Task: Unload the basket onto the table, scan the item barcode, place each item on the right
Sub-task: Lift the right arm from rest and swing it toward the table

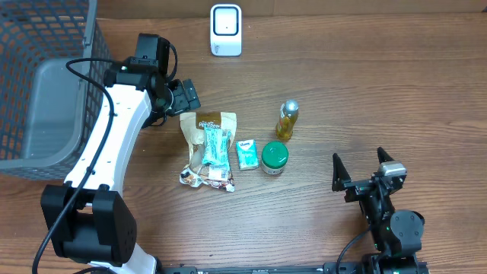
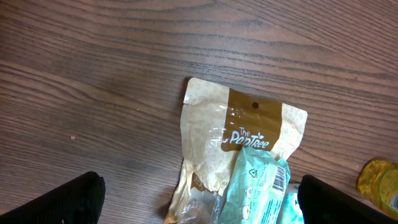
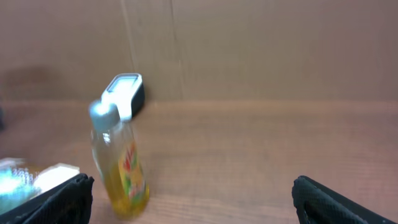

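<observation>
Overhead first. Left gripper (image 1: 190,97) spread as wide as it goes, nothing between the jaws, poised just off the header corner of the brown pouch (image 1: 199,122). Teal packet (image 1: 215,146) stacked on that pouch, farther out from the jaws, both long axes running away from them down the pile. Beyond the pile: small teal box (image 1: 246,154), green-lidded jar (image 1: 274,157), yellow bottle (image 1: 287,120). White scanner (image 1: 226,30) well off to one side of the left jaws, clear of everything. Right gripper (image 1: 358,156) likewise fully parted and empty, well apart from every item, the jar nearest to it.

Next, left wrist. Dark fingers (image 2: 62,199) at both lower corners, wide apart. Pouch lying lengthwise in the gap, off-centre toward the far finger, header end ahead. Printed barcode (image 2: 280,179) showing on the packet's upper face, close to that same finger.

Lastly, right wrist. Blurred, so only roughly: bottle upright ahead of the jaws toward one finger, scanner farther off behind it, nothing within reach.

Judging by position, left arm far nearer; probably the pouch-and-packet pile as the item. Needs a descent across the short width, then a carry sideways to the scanner.
</observation>
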`<state>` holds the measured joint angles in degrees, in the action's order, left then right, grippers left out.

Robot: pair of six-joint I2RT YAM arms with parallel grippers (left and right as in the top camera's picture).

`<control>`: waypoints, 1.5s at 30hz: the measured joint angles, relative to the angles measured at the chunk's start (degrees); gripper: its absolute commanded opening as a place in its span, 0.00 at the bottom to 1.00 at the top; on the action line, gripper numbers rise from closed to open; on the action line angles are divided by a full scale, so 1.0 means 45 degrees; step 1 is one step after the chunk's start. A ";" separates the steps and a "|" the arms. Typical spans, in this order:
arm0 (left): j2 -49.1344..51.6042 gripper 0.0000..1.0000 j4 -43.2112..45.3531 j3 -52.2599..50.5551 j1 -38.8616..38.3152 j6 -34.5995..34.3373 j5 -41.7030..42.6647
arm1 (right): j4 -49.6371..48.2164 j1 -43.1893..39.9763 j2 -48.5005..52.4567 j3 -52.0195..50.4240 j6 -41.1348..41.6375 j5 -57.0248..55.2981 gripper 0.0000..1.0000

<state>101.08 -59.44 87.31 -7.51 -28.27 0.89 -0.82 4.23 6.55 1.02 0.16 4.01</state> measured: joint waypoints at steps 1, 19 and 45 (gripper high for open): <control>0.0000 1.00 0.0000 0.0000 0.0005 -0.0005 0.0000 | -0.0233 -0.0005 0.0000 0.0000 0.0000 0.0000 1.00; 0.0000 1.00 -0.0034 0.0000 0.0000 -0.0005 0.0005 | -0.4308 0.0000 0.0034 0.0000 -0.0034 0.0005 1.00; 0.0000 1.00 -0.0034 0.0000 0.0000 0.0000 0.0005 | -1.1744 -0.0005 0.0034 0.0000 -0.0039 0.0010 1.00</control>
<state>101.08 -59.59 87.31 -7.51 -28.27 0.91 -53.67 4.21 6.70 1.02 -0.01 4.05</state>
